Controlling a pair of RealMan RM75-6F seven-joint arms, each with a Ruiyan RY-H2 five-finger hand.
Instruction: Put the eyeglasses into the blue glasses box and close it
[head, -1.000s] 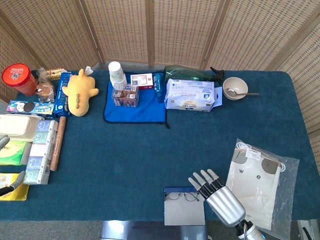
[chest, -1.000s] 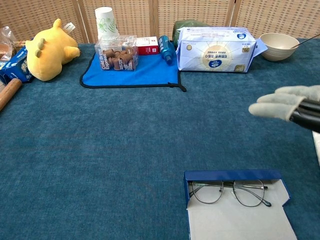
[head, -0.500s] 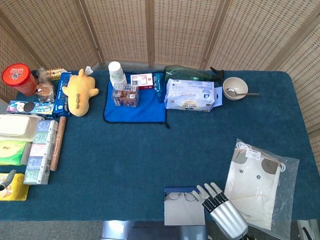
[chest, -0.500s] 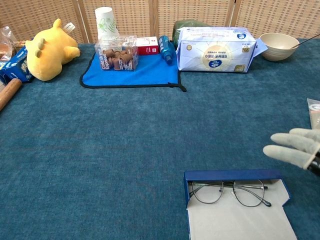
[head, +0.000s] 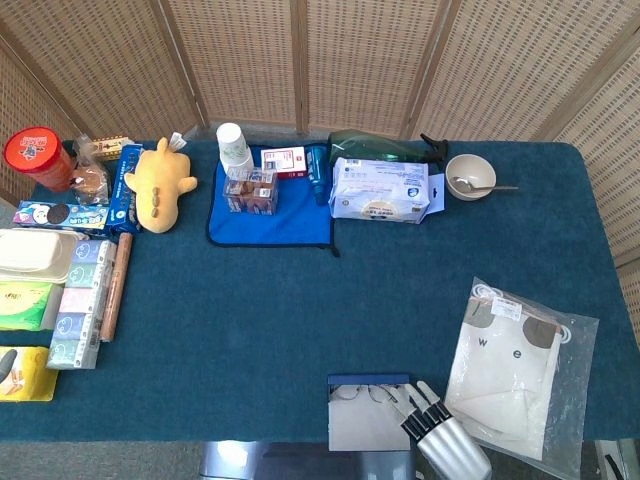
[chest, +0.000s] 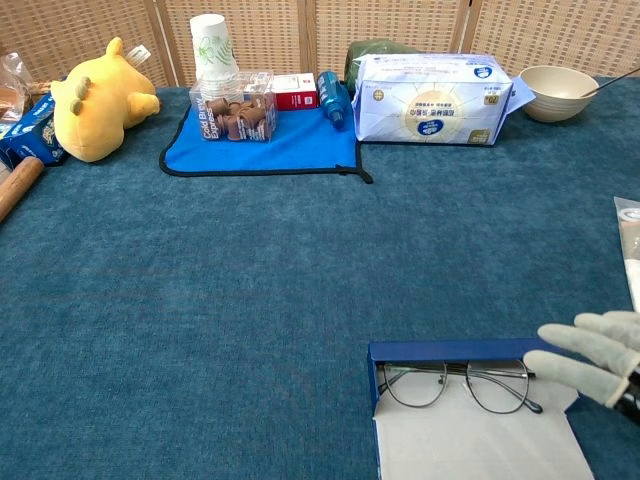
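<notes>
- Head view: my right hand is reaching in at the near edge of the dark teal cloth-covered table, its pale fingers stretched out, apart and grasping nothing.
- The fingertips are lying just over the far right corner of the flat, open blue glasses box with a pale grey inner flap.
- The thin wire-framed eyeglasses are lying inside that box, along its far blue wall.
- A clear plastic bag holding white fabric is lying just right of my hand.
- At the near left edge, a sliver of my left hand is showing over a yellow packet; I cannot tell how its fingers are set.
- Chest view: my right hand is coming in from the right, fingers extended and released, overlapping the box's right corner beside the eyeglasses' right temple.
- The eyeglasses are resting lenses-up, folded, against the box's far wall.
- Far across the table, a yellow plush toy is sitting on the left and a blue-and-white wet-wipe pack on the right.
</notes>
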